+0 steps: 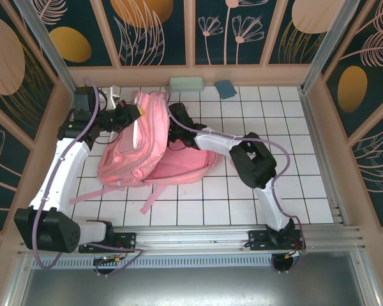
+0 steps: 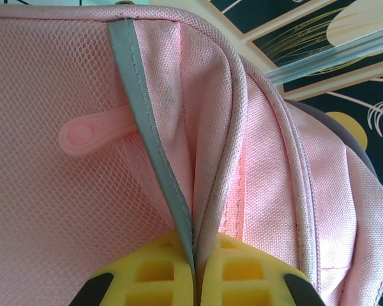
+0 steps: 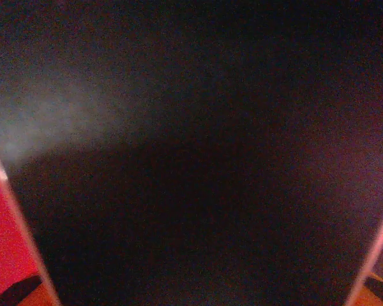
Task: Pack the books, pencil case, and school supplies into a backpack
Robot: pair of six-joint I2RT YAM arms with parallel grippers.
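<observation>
Packing step in hand. The backpack (image 1: 140, 153) lies left of centre on the tabletop (image 1: 242, 197). Left gripper (image 2: 195, 280) is pinched tight on its rim seam, lifting the mouth. Right gripper (image 1: 173, 132) is inside the opening; its view is dark, so I cannot tell its grip. Pencil case (image 1: 186, 83) and teal pad (image 1: 226, 88) sit apart at the far edge. Next is probably backing out past the rim; there is free room to the right.

Overhead, light is bright and even and the picture sharp, with soft shadows beside the backpack (image 1: 147, 153) on the table (image 1: 255, 191). The left wrist view is well lit, its mesh weave crisp. The right wrist view is nearly black, hazy, unfocused, reddish at the lower corners.
</observation>
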